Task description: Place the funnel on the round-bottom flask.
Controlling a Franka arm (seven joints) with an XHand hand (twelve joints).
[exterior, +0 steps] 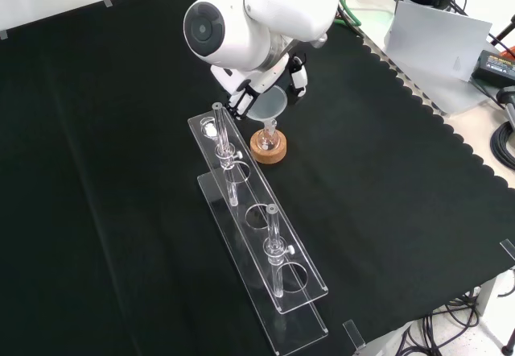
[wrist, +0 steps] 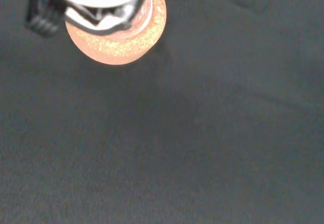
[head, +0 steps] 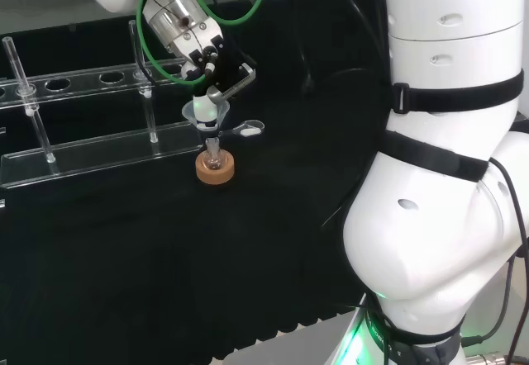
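Cloth (exterior: 386, 195), black, scallop-edged, covers the bench.

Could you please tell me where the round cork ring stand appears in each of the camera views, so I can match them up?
Head view: the round cork ring stand lies left of centre on the black cloth, just before the clear plastic rack.
Front view: it lies above centre, right of the rack's far end.
Wrist view: it shows large and orange, partly behind the hand.
Shared landmark: the clear funnel above the ring in the head and front views.
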